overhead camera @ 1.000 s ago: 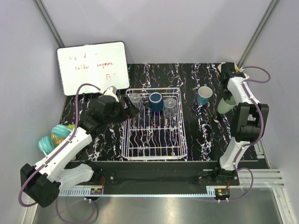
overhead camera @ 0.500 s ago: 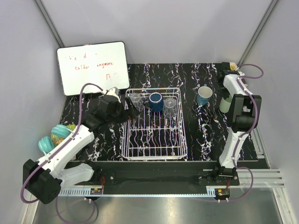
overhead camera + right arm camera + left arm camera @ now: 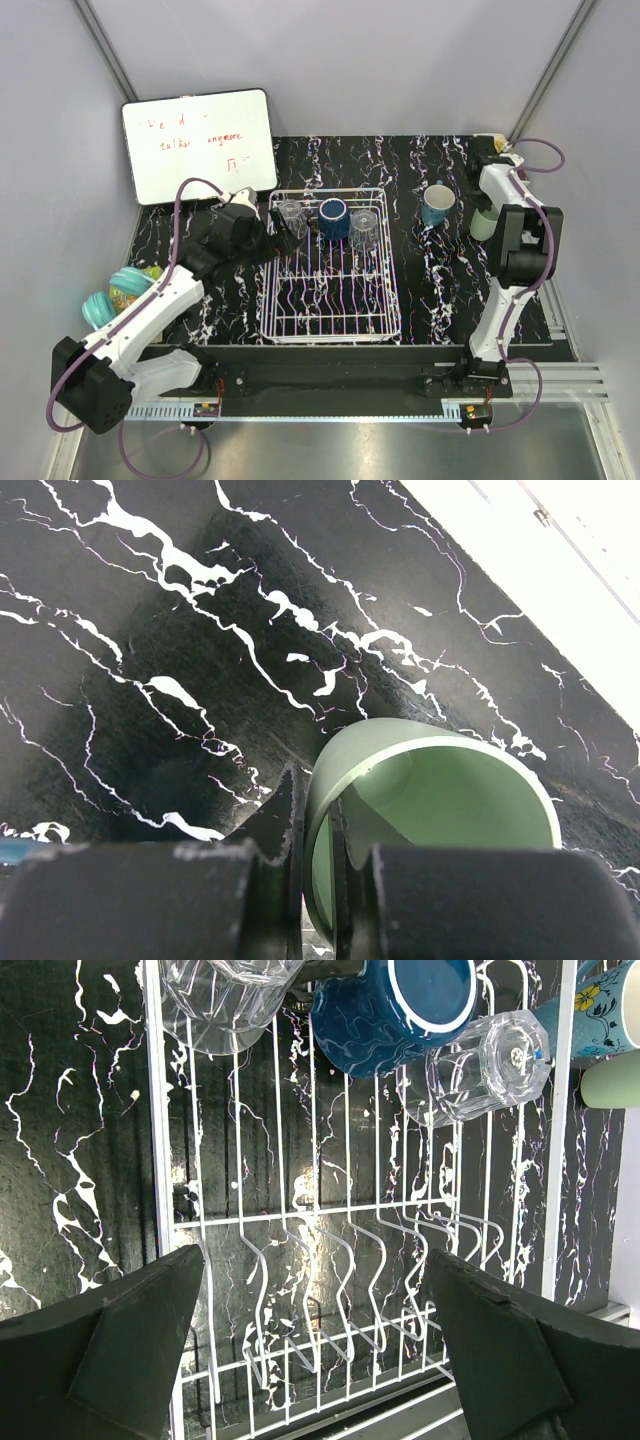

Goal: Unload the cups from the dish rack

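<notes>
The right claw [image 3: 318,820] is pressed together on the pale green tumbler [image 3: 440,790], pinching its near wall with one finger inside the mouth and the other outside. The tumbler is out of the rack, at the far right edge of the desk [image 3: 430,290], its open mouth turned up towards the wrist camera; whether its base rests on the desk I cannot tell. The left claw [image 3: 312,1255] is spread wide and holds nothing. It hangs over the far left part of the dish rack [image 3: 268,290], and its two dark fingers frame the white wires below without touching any cup. The rack sits in the middle of the desk and holds three cups, all in a row along its far end. A clear glass [image 3: 289,213] stands at the left, just beside the left claw, the dark navy mug [image 3: 333,218] is in the middle, and a second clear glass [image 3: 365,225] is at the right, close against the mug. The near part of the rack shows only bare wires and low dividers. The light blue mug [image 3: 436,204] stands on the desk to the right of the rack, between it and the tumbler. A whiteboard [image 3: 200,140] leans at the far left, and turquoise ribbed things [image 3: 110,295] lie at the left edge.
</notes>
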